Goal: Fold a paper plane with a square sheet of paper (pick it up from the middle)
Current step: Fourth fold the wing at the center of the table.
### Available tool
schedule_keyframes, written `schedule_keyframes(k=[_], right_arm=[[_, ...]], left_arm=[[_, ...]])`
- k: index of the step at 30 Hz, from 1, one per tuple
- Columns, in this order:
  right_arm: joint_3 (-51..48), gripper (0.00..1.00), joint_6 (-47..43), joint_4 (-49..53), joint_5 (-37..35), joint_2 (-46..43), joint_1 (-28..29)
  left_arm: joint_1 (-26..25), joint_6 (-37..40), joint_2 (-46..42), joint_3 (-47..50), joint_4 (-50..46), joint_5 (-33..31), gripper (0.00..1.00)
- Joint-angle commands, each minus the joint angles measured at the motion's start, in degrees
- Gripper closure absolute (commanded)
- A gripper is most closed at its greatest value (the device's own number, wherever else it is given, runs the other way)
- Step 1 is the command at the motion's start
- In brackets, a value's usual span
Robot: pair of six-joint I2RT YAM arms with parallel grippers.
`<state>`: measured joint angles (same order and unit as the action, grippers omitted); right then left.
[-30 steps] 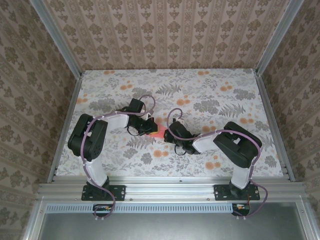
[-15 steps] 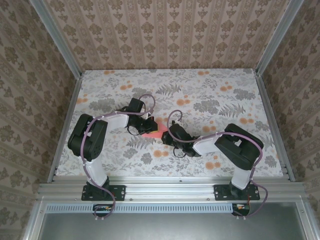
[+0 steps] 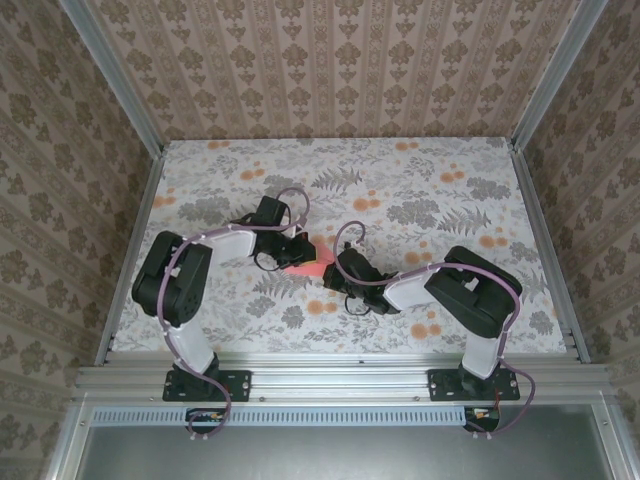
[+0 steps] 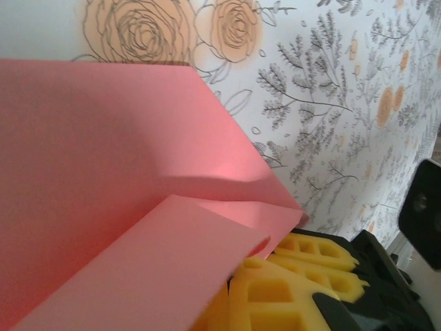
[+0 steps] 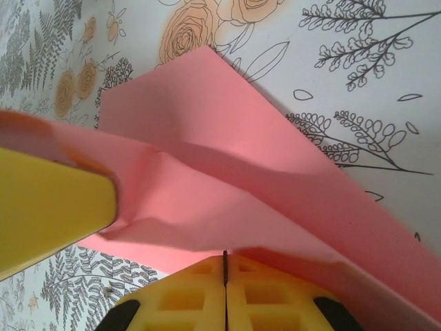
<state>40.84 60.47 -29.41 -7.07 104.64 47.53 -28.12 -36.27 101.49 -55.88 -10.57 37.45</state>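
Beige damask wallpaper walls (image 3: 340, 60) on three sides of a floral-print tabletop (image 3: 450, 170), aluminium rails (image 3: 340, 375) at its edges.

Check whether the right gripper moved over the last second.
Yes. The right gripper shifted slightly, toward the side where the arms are mounted.

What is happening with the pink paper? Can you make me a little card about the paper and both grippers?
paper: coral-pink folded paper sheet, creased, one flap raised
place: middle of the floral-print table, between the two arms
left gripper: shut, yellow fingers beside the raised flap; can't tell if it pinches the flap
right gripper: shut, tips at the paper's edge
plane: not a slim pointed plane yet
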Motion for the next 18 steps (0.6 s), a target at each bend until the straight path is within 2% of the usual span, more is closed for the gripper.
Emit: schedule_keyframes(k=[1,7,9,18], right_arm=[[0.19,0.92,1.5,2.35,-1.45,3.2,0.26],[0.13,0.93,1.7,2.17,-1.89,3.68,0.22],[-0.07,0.93,1.74,1.83,-1.95,3.54,0.25],[-0.57,0.94,1.29,1.81,-1.88,2.94,0.27]], left_arm=[[-0.87,-1.82,-3.28,1.42,0.99,-0.21,1.0],[-1.68,-2.75,-4.02,4.11,2.24,-0.19,1.0],[-1.6,-2.04,-3.77,4.31,1.59,-2.17,1.0],[-1.32,0.82,-1.98,2.61,-1.23,-3.14,1.0]])
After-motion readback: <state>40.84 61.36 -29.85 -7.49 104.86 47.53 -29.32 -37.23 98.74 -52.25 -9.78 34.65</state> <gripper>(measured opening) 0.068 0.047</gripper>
